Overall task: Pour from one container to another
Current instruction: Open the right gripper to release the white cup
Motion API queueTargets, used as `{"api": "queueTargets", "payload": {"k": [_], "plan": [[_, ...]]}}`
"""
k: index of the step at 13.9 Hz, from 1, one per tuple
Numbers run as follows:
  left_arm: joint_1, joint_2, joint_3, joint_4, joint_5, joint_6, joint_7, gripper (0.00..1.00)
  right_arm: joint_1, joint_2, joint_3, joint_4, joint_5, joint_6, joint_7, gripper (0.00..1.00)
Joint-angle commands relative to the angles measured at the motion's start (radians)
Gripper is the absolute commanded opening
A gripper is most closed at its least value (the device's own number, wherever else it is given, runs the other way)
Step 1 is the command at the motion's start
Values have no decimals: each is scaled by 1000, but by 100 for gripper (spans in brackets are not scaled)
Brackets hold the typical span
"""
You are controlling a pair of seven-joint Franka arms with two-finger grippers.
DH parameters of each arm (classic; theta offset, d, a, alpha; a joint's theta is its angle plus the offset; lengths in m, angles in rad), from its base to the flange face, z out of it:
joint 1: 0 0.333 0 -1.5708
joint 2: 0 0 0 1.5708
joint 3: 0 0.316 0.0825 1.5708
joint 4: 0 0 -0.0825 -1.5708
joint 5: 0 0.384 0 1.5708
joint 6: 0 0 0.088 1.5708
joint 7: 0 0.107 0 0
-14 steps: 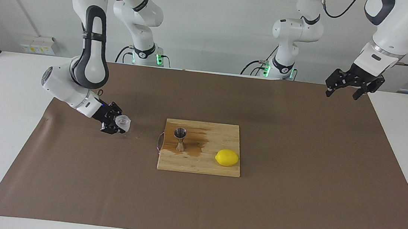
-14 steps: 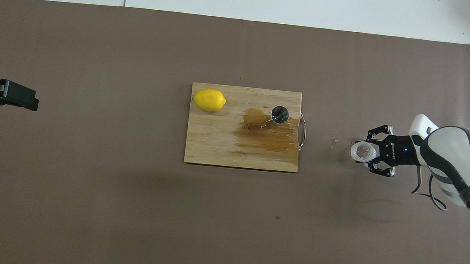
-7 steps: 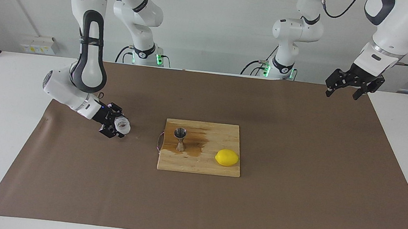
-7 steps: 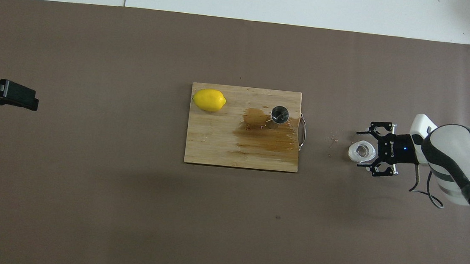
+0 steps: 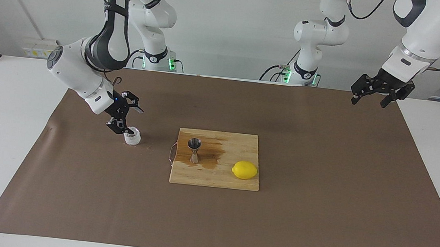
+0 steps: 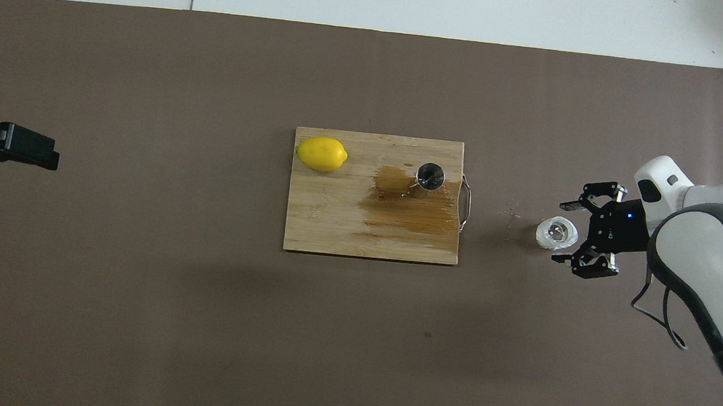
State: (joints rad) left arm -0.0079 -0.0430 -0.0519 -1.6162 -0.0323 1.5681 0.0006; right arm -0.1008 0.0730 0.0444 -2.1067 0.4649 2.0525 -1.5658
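My right gripper (image 5: pixel 128 119) hangs just above the translucent white cup (image 5: pixel 132 138), jaws spread wide and holding nothing; seen from overhead, the cup (image 6: pixel 556 234) sits just clear of my fingertips (image 6: pixel 566 206). The cup stands upright on the brown mat (image 5: pixel 316 213) toward the right arm's end of the bench, a short way off the handle end of the cutting board (image 5: pixel 218 178). The steel jigger (image 5: pixel 194 149) stands upright on the board near that handle end, beside a dark wet stain in the wood. A lemon (image 5: pixel 245 170) lies on the board toward the left arm's end. My left gripper (image 5: pixel 370 96) waits, open and empty, over the mat's edge at the left arm's end.
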Motion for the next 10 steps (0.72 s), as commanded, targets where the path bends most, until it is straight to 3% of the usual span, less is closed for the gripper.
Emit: {"api": "queueTargets", "payload": {"k": [1, 5, 10], "plan": [[0, -29, 6, -31, -11, -2, 12, 100, 50, -5, 6, 0, -171, 9, 325, 100], [0, -31, 6, -31, -11, -2, 12, 100, 104, -48, 6, 0, -395, -20, 827, 100], [0, -31, 6, -31, -11, -2, 12, 100, 92, -100, 3, 71, -486, -162, 1264, 100]]}}
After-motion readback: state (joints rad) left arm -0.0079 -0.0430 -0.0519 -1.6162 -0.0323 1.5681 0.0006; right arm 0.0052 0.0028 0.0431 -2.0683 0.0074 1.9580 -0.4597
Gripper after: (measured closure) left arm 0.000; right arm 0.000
